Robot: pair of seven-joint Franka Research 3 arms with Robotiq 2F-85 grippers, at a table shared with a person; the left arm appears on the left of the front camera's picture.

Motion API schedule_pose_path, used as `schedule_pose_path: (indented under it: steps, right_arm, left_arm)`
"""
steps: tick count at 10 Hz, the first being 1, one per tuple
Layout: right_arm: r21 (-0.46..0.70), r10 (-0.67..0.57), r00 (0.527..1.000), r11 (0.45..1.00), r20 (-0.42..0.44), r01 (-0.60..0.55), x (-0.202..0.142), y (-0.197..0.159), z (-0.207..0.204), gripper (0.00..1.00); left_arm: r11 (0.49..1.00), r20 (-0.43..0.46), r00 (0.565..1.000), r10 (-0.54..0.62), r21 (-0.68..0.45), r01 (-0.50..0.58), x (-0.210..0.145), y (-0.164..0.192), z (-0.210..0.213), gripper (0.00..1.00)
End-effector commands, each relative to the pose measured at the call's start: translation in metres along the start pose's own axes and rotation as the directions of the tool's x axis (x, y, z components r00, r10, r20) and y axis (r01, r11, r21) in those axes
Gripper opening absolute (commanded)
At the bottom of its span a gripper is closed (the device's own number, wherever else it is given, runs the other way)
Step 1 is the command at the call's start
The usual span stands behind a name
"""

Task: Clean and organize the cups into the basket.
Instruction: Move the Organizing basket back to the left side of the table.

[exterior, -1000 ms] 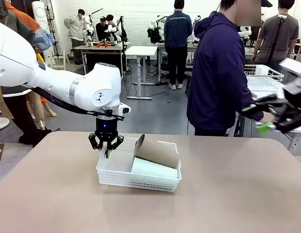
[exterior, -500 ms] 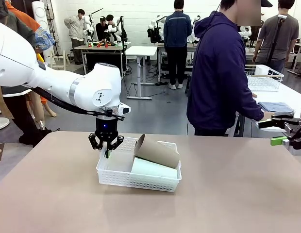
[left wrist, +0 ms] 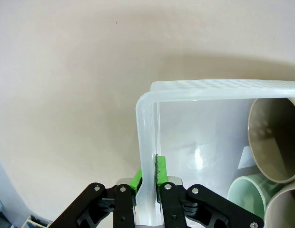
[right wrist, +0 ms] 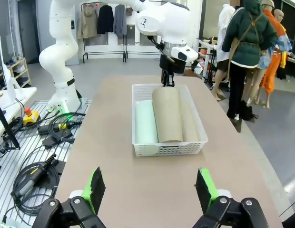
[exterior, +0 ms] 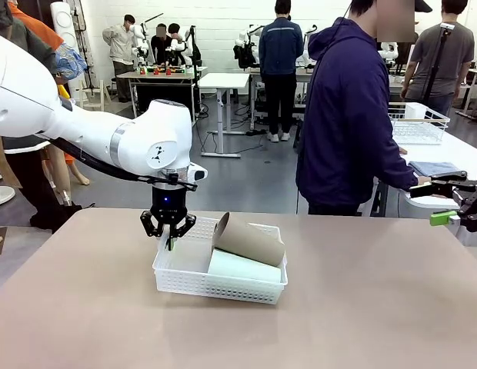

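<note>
The white lattice basket (exterior: 215, 286) sits at the table's middle, left of centre. In it a tan cup (exterior: 250, 240) lies tilted on top of a pale mint cup (exterior: 242, 267). My left gripper (exterior: 170, 244) points straight down and is shut on the basket's left end wall (left wrist: 147, 123). The left wrist view shows the green pads clamped on that wall (left wrist: 148, 178), with the tan cup's mouth (left wrist: 276, 142), the mint cup (left wrist: 245, 199) and a second tan cup (left wrist: 285, 213) inside. My right gripper (exterior: 435, 204) stands open at the far right edge, holding nothing. From there I see the basket (right wrist: 169, 149) and my open fingers (right wrist: 150, 187).
A person (exterior: 346, 115) in a dark blue hoodie stands at the far side, one hand on a side table to the right. That table carries a white wire basket (exterior: 418, 123) and a folded blue cloth (exterior: 437, 167). Bare tabletop (exterior: 377, 307) lies to the basket's right.
My right gripper has drawn back toward the right edge of the front view. The left gripper, the basket and the cups have stayed where they were.
</note>
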State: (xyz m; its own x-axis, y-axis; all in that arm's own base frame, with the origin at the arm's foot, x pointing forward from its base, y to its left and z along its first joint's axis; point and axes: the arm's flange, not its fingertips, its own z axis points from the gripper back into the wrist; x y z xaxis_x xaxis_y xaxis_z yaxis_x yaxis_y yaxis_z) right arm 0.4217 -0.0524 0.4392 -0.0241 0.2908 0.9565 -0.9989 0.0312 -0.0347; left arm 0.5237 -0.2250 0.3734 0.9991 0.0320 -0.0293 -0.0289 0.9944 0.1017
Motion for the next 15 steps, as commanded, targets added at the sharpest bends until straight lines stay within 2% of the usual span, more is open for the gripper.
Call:
schedule_pose_path:
  steps: [1,7,8,9,10,11,12,13,15]
  right_arm:
    - [0.015,-0.02,1.0,1.0,-0.012,0.02,0.0,0.003,0.002,1.0]
    - [0.001,0.0,1.0,1.0,-0.002,0.0,0.0,0.0,0.0,1.0]
    - [0.175,-0.509,0.818,0.861,0.268,0.478,-0.005,0.007,0.034,1.0]
    - [0.329,-0.766,0.492,0.629,0.413,0.704,-0.007,0.015,0.069,1.0]
    - [0.378,-0.861,0.265,0.441,0.434,0.814,-0.012,0.024,0.099,1.0]
    - [0.424,-0.903,0.091,0.284,0.42,0.86,-0.02,0.033,0.117,1.0]
    - [0.417,-0.904,-0.06,0.135,0.424,0.899,-0.032,0.04,0.134,1.0]
    - [0.378,-0.882,-0.137,0.05,0.452,0.925,-0.042,0.048,0.15,1.0]
    - [0.239,-0.834,-0.279,-0.183,0.476,0.954,-0.06,0.066,0.172,1.0]
  left_arm:
    - [1.0,0.006,1.0,0.001,0.0,-0.001,-0.001,0.001,0.003,0.0]
    - [1.0,0.006,1.0,0.001,0.0,-0.001,-0.001,0.001,0.003,0.0]
    - [1.0,0.006,1.0,0.001,0.0,-0.001,-0.001,0.001,0.003,0.0]
    - [1.0,0.006,1.0,0.001,0.0,-0.001,-0.001,0.001,0.003,0.0]
    - [1.0,0.006,1.0,0.001,0.0,-0.001,-0.001,0.001,0.003,0.0]
    - [1.0,0.006,1.0,0.001,0.0,-0.001,-0.001,0.001,0.003,0.0]
    - [1.0,0.006,1.0,0.001,0.0,-0.001,-0.001,0.001,0.003,0.0]
    - [1.0,0.006,1.0,0.001,0.0,-0.001,-0.001,0.001,0.003,0.0]
    - [1.0,0.006,1.0,0.001,0.0,-0.001,-0.001,0.001,0.003,0.0]
